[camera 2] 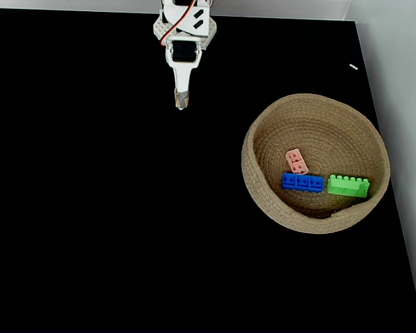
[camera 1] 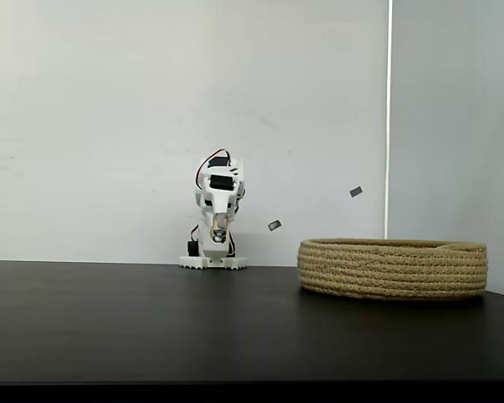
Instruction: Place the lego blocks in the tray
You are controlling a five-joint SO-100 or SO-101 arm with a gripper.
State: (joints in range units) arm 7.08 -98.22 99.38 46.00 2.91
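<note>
Nearest the low, table-level fixed camera: a broad stretch of black tabletop (camera 1: 151, 327), bare and matte.

Next back, to the right in that view, the tray (camera 1: 393, 269), a low round basket of coiled tan rope, sits flat on the tabletop. Its wall hides the contents from this side.

The fixed view from above looks straight into the tray (camera 2: 263, 125), near the right edge of the tabletop (camera 2: 90, 208). Three lego blocks lie on its floor, toward the lower half in the picture:
- blue block (camera 2: 302, 182), long and narrow, hollow underside up, about centre.
- green block (camera 2: 348, 186), just right of the blue one, near the tray's right-hand wall, lying on its side with the studs facing the top of the picture.
- pink block (camera 2: 297, 161), small, set at a slant just above the blue one, apparently touching its upper edge.

Farthest back: the white arm folded over its base by the wall (camera 1: 109, 126). The gripper (camera 1: 218, 232) hangs pointing down in the low view; from above the gripper (camera 2: 181, 103) reaches a little way out from the base, well apart from the tray. The fingers lie together, tips narrow, nothing between them.

Two small grey tags are stuck on the wall above the tray.
</note>
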